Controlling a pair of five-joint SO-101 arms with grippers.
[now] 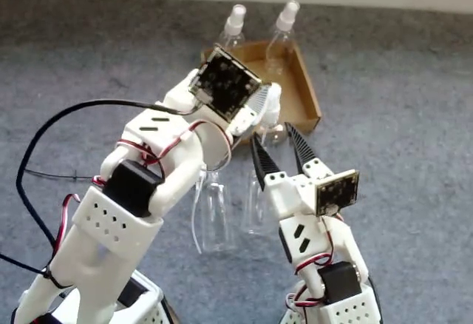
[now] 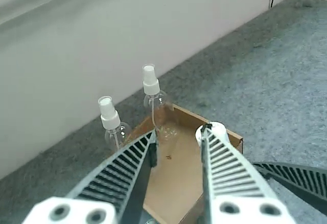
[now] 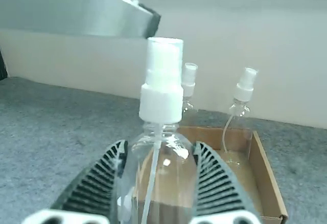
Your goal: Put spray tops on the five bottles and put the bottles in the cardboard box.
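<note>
Bottles counted: five, all of clear plastic.

The held bottle (image 3: 159,178) is clamped between the fingers of the right gripper (image 1: 271,133), which press on both sides of its body. A white spray top (image 3: 162,81) is seated on its neck. This bottle is located at the near wall of the cardboard box (image 1: 310,102); whether it rests on the floor cannot be told.

The left gripper (image 2: 179,130) is positioned directly above that spray top, its fingers parted by a moderate gap with nothing gripped. The white cap is seen at the tip of one finger.

Two bottles fitted with spray tops are recorded upright at the far end of the box. The boxed bottle (image 2: 157,112) is inside it. The corner bottle (image 2: 115,132) is at the far corner, and it cannot be told whether it is inside or just behind the wall.

Two more are noted lying side by side on the grey carpet (image 1: 399,191): the first loose bottle (image 1: 213,217) and the second loose bottle (image 1: 257,206). One is partly covered by the left arm, the other by the right gripper. Their necks are hidden, so tops cannot be confirmed.
</note>
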